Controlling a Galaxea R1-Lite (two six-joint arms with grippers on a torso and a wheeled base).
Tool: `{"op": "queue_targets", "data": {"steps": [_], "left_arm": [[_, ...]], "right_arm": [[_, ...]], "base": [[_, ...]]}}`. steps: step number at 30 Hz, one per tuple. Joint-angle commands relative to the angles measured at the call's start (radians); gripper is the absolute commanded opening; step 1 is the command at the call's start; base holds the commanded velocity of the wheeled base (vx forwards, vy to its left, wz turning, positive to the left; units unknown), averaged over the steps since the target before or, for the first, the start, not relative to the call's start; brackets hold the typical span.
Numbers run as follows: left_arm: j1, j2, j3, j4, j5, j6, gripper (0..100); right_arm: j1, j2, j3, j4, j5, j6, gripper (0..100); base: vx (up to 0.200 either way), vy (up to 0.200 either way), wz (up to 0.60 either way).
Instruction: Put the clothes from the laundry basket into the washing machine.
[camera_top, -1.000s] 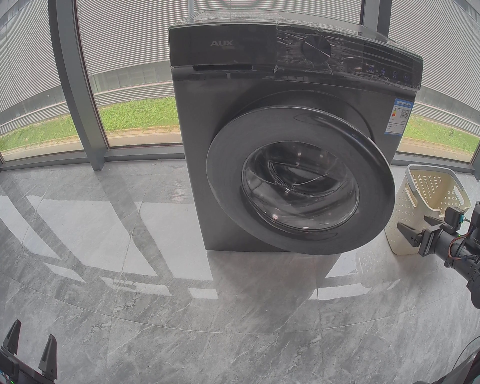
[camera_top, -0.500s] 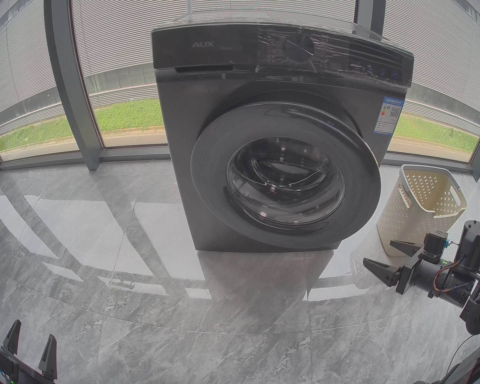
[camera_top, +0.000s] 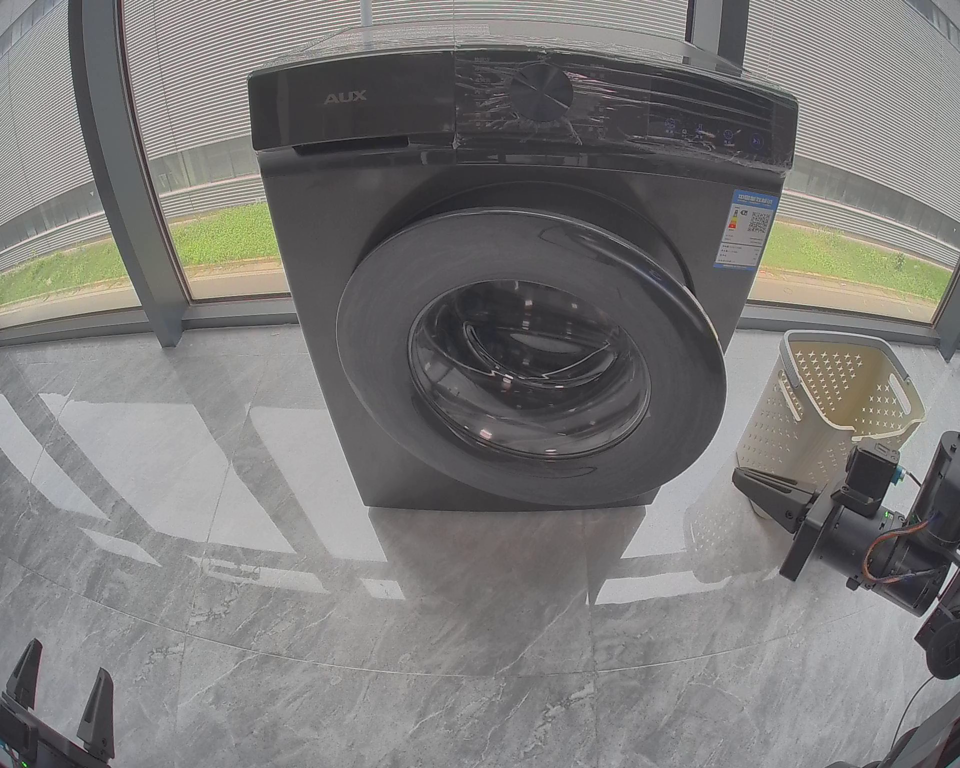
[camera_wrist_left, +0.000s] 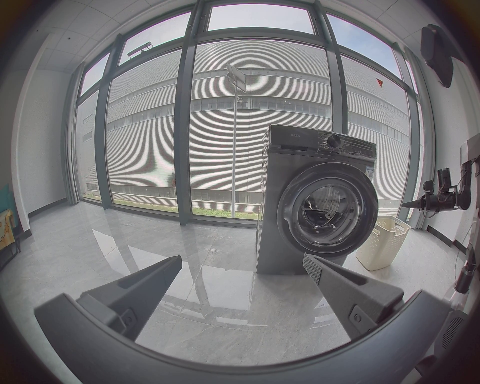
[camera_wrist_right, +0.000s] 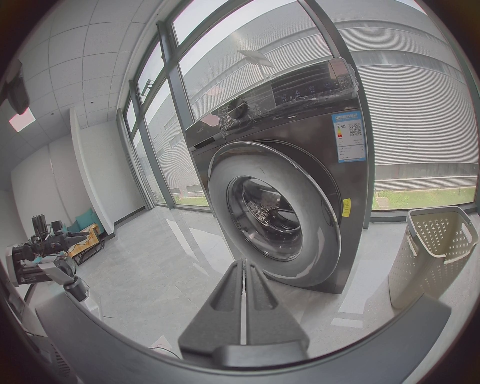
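Right gripper (camera_top: 742, 478) has pressed its fingers together since half a second ago, when they stood spread. The head camera has swung too, so the whole scene sits further left. The fingers now lie flat against each other, low before the right front corner of the washing machine (camera_top: 520, 300). Laundry basket (camera_top: 775, 430): cream, perforated, upright on the floor, just right of the machine, close beside that gripper. Left gripper (camera_wrist_left: 241, 259): fingers spread wide, well out front-left of the machine.
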Motion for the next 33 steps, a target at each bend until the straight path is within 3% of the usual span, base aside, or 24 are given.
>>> {"op": "queue_targets", "data": {"steps": [1, 6, 14, 20, 28, 33], "left_arm": [[0.000, -0.015, 0.018, -0.001, 0.000, 0.000, 100], [0.000, -0.015, 0.018, -0.001, 0.000, -0.001, 100], [0.000, -0.015, 0.018, -0.001, 0.000, 0.000, 100], [0.000, -0.015, 0.016, -0.001, 0.000, 0.000, 100], [0.000, -0.015, 0.018, -0.001, 0.000, 0.000, 100], [0.000, -0.015, 0.016, -0.001, 0.000, -0.003, 100]], "right_arm": [[0.003, 0.013, -0.013, -0.005, -0.019, 0.000, 0], [0.007, 0.019, -0.036, -0.005, -0.068, 0.024, 0], [-0.001, 0.045, -0.070, -0.007, -0.069, 0.030, 0], [-0.011, 0.080, -0.101, -0.008, -0.092, 0.032, 0], [-0.037, 0.114, -0.157, -0.024, -0.169, 0.041, 0], [-0.031, 0.111, -0.125, -0.022, -0.170, 0.047, 0]], "base": [[0.200, 0.000, 0.00], [0.200, 0.000, 0.00], [0.200, 0.000, 0.00], [0.000, 0.000, 0.00], [0.000, 0.000, 0.00], [0.000, 0.000, 0.00]]}}
